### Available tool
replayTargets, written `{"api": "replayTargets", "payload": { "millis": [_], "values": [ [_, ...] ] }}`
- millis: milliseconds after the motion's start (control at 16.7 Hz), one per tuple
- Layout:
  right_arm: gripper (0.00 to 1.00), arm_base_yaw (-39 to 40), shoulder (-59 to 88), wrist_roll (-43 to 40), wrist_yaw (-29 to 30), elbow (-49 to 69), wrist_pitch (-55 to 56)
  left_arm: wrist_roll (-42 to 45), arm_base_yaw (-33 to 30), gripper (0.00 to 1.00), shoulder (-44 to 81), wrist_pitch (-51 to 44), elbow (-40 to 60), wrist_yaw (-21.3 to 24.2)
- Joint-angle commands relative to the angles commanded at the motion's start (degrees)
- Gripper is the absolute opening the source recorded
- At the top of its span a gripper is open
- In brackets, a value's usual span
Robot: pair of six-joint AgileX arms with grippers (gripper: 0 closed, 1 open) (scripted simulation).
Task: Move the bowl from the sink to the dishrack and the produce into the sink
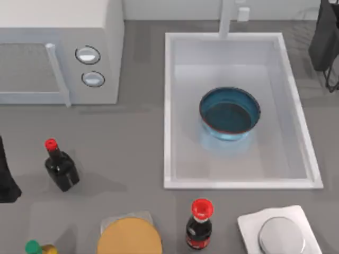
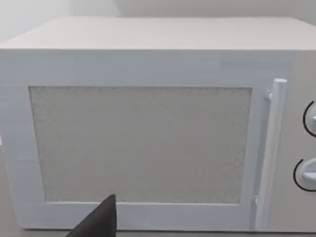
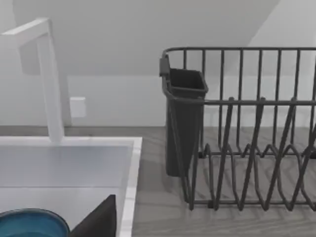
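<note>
While the bowl point(image 1: 230, 114) sits upright near the middle of the sink point(image 1: 168, 106), neither half of the task has begun. In the top view the white basin takes up the right half of the counter point(image 1: 132, 137), its faucet point(image 1: 226, 18) at the back edge. A microwave point(image 1: 58, 50) fills the back left corner. A dark bottle with a red cap point(image 1: 60, 166) stands toward the left edge, and a second red-capped bottle point(image 1: 199, 225) stands at the front edge, just ahead of the sink's front rim. Beside it lie a round tan disc point(image 1: 130, 236) and a white plate carrying a silver disc point(image 1: 280, 233). The dishrack point(image 1: 328, 42) is a dark shape at the back right corner. I cannot pick out the red produce with any confidence.

In the left wrist view the microwave door point(image 2: 140, 143) faces the camera. A dark fingertip point(image 2: 96, 222) of the left gripper juts in, and whether that claw is wide or narrow I cannot tell.

In the right wrist view the wire dishrack point(image 3: 247, 128) with its dark cup point(image 3: 182, 118) stands just beside the sink's rim point(image 3: 131, 177), the bowl's blue edge point(image 3: 29, 224) below. One dark fingertip point(image 3: 98, 219) shows; the right claw's spread I cannot tell either.

My judgement is that the opening step is in hand: the right arm likely needs to descend over the bowl's rim, pinch it, then lift clear of the basin wall toward the rack.

No brand, label or writing can be read anywhere.
</note>
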Motion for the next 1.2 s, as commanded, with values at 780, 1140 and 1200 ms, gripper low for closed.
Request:
{"api": "replayTargets", "payload": {
  "millis": [780,1140,1200],
  "values": [
    [1.00,8.0,29.4,14.0,-0.5,33.7,-18.8,0.0,0.0,1.00,0.0,0.0,0.0,0.0],
    [1.00,14.8,68.8,22.8,1.1,66.8,-39.6,0.0,0.0,1.00,0.0,0.0,0.0,0.0],
    [1.00,15.9,75.9,24.0,1.5,72.5,-43.2,0.0,0.0,1.00,0.0,0.0,0.0,0.0]
  ]
}}
